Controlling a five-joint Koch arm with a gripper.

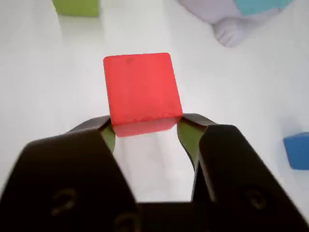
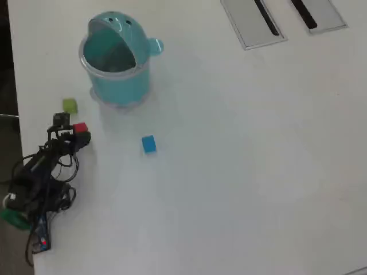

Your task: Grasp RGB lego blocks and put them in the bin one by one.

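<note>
White worktop fills the overhead view, plain and bright, with two flat grey panels set at its far edge. The arm is seen low at the left edge, cables trailing behind it, and the jaws are closed to the width of the red block, which is pinched by its near end between the two tips in the wrist view. Whether the block has been lifted clear of the worktop or is resting on it cannot be told from either camera.

Over to the bin: it stands near the far left corner, teal, hood up, mouth open, and nothing can be made out inside it, though the view into it is murky. The green block is lying near the left edge, just beyond the jaws and short of the bin. The blue block is sitting further in from that edge, well apart from the other two.

So the count, as judged from this: no block visibly delivered, one red block gripped, green and blue untouched. A short carry toward the bin is what the red block calls for next, then two more grasps are left to be made.
</note>
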